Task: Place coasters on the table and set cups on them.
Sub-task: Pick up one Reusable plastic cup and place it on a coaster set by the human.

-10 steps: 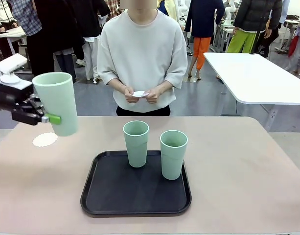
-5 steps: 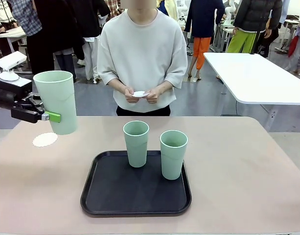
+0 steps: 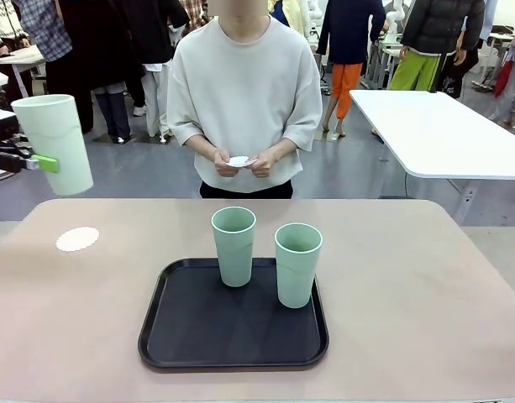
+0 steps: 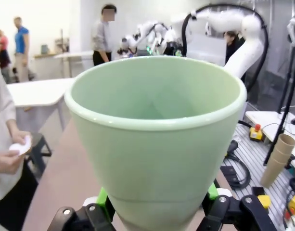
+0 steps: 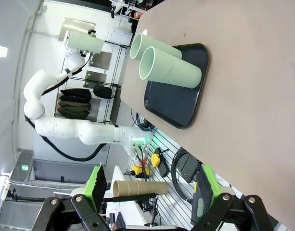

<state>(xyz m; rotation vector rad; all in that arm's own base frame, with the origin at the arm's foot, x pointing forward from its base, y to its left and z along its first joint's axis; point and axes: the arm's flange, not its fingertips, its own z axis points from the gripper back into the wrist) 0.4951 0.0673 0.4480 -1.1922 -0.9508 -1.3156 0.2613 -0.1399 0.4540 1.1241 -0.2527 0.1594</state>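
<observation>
The tall, pale mint-green plastic cup hung upright in the air at the far left, beyond the edge of the tan, round-cornered table and well apart from everything on it. The left gripper was clamped on its lower wall. In the left wrist view a green pad pressed each side of the narrow base.

Half a second before, that cup had been lower and farther right, its base high over the table, to the right of the round white scalloped coaster. Now it had risen and swung left, with the coaster still bare on the tabletop. The cup had drawn away from its target rather than settling on it, so that first placement looked undone. It would have to come down over the coaster.

Nothing else differed from the earlier frame. Near the middle, the black rectangular tray carried two more mint-green cups, both upright and close side by side. Behind them the person's hands held a second white coaster at waist height, not yet laid down.

In its own wrist view the right gripper stood spread wide with nothing between its pads, off the table's near side.
</observation>
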